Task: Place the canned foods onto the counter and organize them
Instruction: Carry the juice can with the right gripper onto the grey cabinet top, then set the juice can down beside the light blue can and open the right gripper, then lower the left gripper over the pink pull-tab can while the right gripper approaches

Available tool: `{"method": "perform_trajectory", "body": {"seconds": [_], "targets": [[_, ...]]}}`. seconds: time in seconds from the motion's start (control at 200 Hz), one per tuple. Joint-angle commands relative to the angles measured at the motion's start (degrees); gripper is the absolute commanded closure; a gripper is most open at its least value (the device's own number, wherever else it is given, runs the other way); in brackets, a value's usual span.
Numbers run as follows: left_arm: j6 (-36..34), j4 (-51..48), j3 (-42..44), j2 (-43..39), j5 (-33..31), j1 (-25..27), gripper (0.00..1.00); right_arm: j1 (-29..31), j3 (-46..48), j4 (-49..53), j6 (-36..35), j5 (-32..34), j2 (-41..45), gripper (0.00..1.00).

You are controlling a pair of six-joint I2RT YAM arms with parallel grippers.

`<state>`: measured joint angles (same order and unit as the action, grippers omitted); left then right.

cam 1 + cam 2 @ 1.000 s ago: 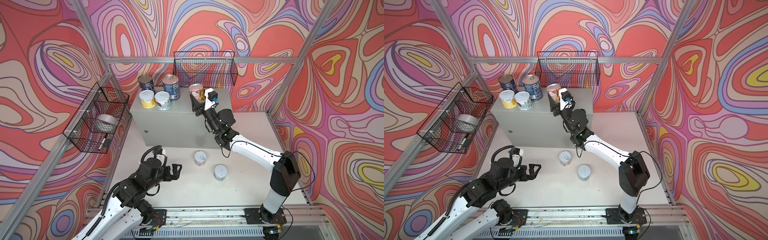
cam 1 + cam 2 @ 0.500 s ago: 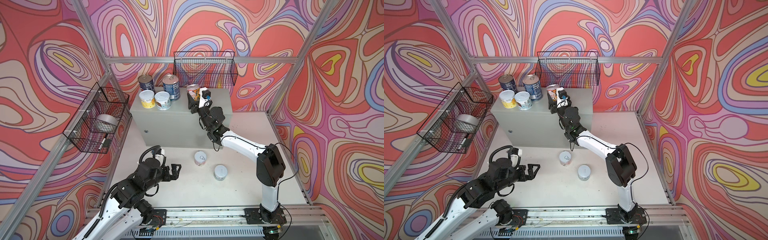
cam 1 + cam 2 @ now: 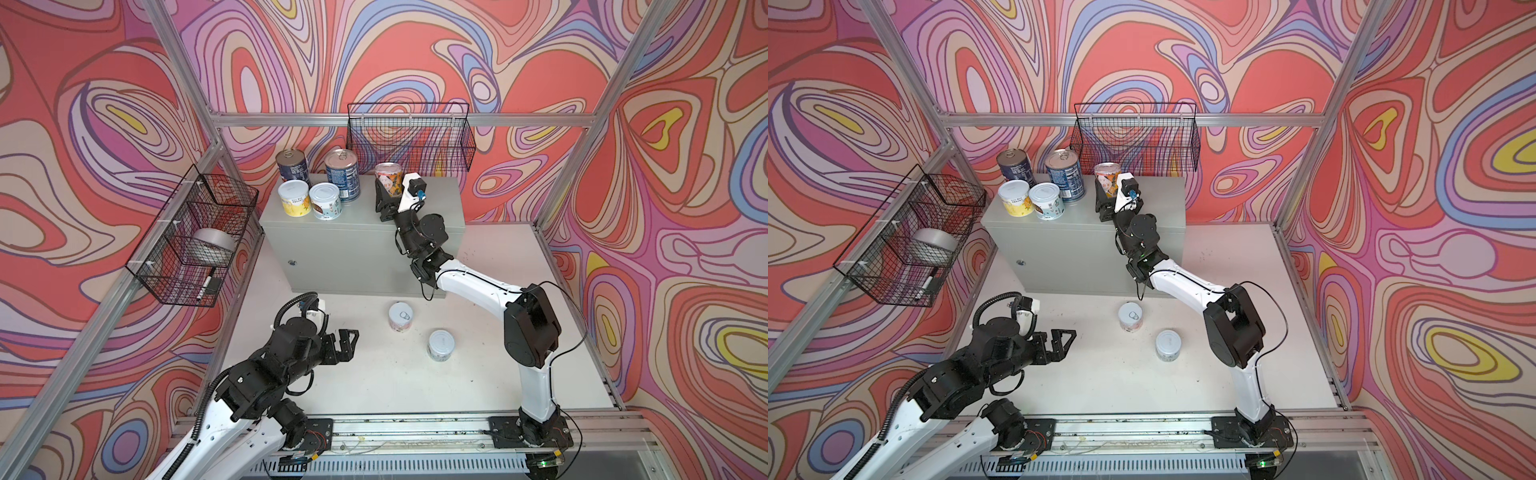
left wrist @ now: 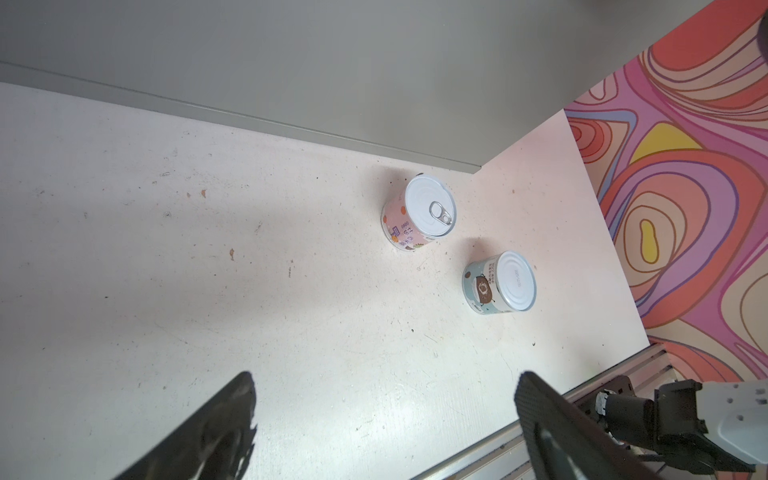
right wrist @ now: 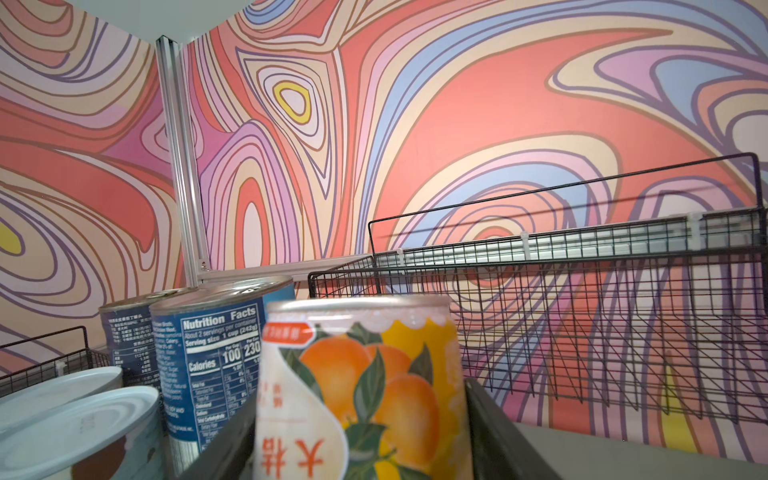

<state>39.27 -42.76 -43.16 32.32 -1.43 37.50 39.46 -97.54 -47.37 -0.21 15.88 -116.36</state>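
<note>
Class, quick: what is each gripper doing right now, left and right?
Left gripper: open, holding nothing.
Right gripper: closed on the orange-labelled can.

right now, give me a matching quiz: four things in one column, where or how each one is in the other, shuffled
Things
1 orange can
2 pink can
3 tape roll
4 left pincer

Places or states
A in the side basket
B open, above the table
C in the right pincer, over the counter
D standing on the table

Pairs: 1-C, 2-D, 3-A, 4-B
</note>
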Motion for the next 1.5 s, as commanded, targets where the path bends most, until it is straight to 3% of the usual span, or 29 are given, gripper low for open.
{"method": "perform_trajectory", "body": {"seconds": [0.0, 0.285, 0.676, 0.977, 1.232, 1.497], "targets": [[1.05, -1.97, -1.49, -0.14, -0.72, -0.23, 0.0, -0.44, -1.42, 1.8, 0.99, -0.83, -3.57, 0.31], [1.7, -1.03, -1.23, 0.38, 0.27, -0.23, 0.0, -0.44, -1.79, 3.76, -0.56, -2.46, -3.23, 0.15], [-0.88, 0.0, -1.4, 1.42, 0.48, -0.23, 0.0, -0.44, 6.32, 2.72, -4.47, -3.95, 6.26, 0.1], [-4.39, 2.74, -5.31, 9.45, 1.55, -0.14, 0.0, -0.48, 14.66, 3.78, -4.14, -4.9, 17.55, 0.05], [-7.28, 10.29, -7.08, 17.28, 2.95, -0.06, 0.0, -0.44, 30.56, 1.5, 0.62, -3.1, 31.64, 0.05], [-10.63, 20.13, -6.57, 27.06, 5.86, 0.99, 0.0, -0.46, 47.84, 15.84, 2.73, -4.24, 48.86, 0.05]]}}
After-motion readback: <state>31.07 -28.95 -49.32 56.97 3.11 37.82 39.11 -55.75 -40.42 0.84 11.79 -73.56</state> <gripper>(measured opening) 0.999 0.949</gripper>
